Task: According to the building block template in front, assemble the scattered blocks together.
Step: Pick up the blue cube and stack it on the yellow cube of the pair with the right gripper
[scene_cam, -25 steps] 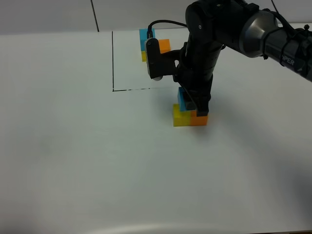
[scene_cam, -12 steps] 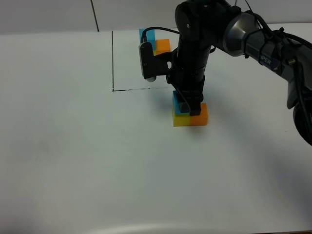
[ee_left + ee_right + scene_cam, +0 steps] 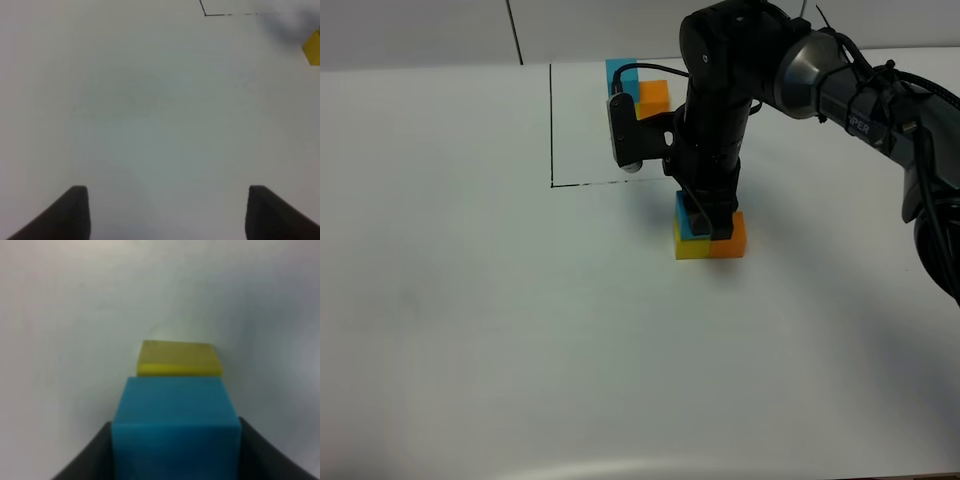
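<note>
The left gripper [image 3: 165, 212] hangs over bare white table [image 3: 470, 320], fingers parted, holding nothing. Behind a black outline [image 3: 552, 130] sits the template [image 3: 638, 88], blue and orange cubes showing. Nearer, the right gripper [image 3: 703, 222] is clamped on the blue cube [image 3: 686, 212], which rests on the yellow cube [image 3: 689, 245]; the orange cube [image 3: 730, 238] touches the yellow cube's right side.

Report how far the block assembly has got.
Done: yellow block and orange block sit side by side on the table. In hand: right gripper grips the blue block, set on yellow. Left: release; the stack then matches the template.
</note>
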Tool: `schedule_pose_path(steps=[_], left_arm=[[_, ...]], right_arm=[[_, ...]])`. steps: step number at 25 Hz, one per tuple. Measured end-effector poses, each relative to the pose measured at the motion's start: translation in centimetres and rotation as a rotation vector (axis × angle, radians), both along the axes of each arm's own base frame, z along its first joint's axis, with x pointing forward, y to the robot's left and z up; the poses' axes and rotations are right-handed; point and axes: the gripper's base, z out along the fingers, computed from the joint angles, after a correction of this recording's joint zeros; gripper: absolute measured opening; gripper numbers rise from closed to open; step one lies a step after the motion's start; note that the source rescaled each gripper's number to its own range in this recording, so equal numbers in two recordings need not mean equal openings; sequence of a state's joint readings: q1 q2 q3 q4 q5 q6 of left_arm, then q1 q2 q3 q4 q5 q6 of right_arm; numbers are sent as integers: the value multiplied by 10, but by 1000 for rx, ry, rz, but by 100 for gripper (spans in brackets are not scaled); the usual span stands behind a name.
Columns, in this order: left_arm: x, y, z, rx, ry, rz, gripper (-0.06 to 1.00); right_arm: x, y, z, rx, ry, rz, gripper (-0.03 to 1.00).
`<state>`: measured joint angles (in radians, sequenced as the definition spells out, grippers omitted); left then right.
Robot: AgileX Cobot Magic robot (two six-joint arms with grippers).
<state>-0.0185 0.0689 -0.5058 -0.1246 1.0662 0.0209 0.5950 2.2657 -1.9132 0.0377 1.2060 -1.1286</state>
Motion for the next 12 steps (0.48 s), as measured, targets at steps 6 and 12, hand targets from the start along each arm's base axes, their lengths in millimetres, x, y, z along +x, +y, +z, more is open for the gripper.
schedule_pose_path(steps=[6, 12], left_arm=[[0, 0, 0, 0, 0, 0, 40], [0, 0, 0, 0, 0, 0, 40]], right_arm=[[2, 2, -8, 8, 5, -4, 2], [2, 3, -10, 5, 13, -14, 2]])
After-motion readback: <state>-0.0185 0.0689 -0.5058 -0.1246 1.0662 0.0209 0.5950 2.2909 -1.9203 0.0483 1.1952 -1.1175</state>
